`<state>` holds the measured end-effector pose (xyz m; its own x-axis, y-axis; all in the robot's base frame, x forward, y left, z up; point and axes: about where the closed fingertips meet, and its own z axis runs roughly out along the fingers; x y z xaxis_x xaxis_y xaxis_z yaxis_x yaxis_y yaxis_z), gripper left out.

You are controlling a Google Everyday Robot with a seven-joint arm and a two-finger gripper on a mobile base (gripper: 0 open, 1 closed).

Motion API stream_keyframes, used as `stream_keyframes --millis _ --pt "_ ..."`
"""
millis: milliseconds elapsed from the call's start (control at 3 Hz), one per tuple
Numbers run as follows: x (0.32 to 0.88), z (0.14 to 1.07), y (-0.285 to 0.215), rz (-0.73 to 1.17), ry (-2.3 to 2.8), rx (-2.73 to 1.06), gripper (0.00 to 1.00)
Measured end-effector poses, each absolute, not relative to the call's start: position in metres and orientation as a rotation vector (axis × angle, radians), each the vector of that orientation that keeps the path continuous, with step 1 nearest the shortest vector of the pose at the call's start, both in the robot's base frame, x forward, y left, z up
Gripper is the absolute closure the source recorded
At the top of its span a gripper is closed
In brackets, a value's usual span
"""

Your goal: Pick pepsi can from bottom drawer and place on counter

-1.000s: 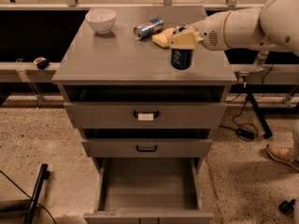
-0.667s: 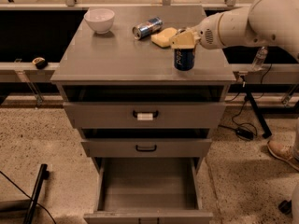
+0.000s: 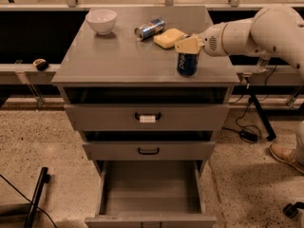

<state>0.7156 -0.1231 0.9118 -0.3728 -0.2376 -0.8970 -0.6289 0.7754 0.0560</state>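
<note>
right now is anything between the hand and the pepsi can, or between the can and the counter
Nothing visible. The hand is at the top of the pepsi can, which stands upright on the counter, near its front edge. The yellow sponge and the lying can sit behind it.

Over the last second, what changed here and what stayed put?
The claw and the dark-blue pepsi can beneath it came down slightly, toward the front edge of the grey counter; the claw remains at the can's top. The white bowl, lying silver-and-blue can, yellow sponge and open bottom drawer stayed put.
</note>
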Motion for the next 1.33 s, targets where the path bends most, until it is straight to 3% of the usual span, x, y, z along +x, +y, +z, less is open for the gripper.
stream_keyframes --millis 667,1333 --pt "0.716 0.912 -0.123 0.484 1.953 -0.654 0.04" --pt "0.702 0.936 -0.135 0.444 1.942 -0.799 0.0"
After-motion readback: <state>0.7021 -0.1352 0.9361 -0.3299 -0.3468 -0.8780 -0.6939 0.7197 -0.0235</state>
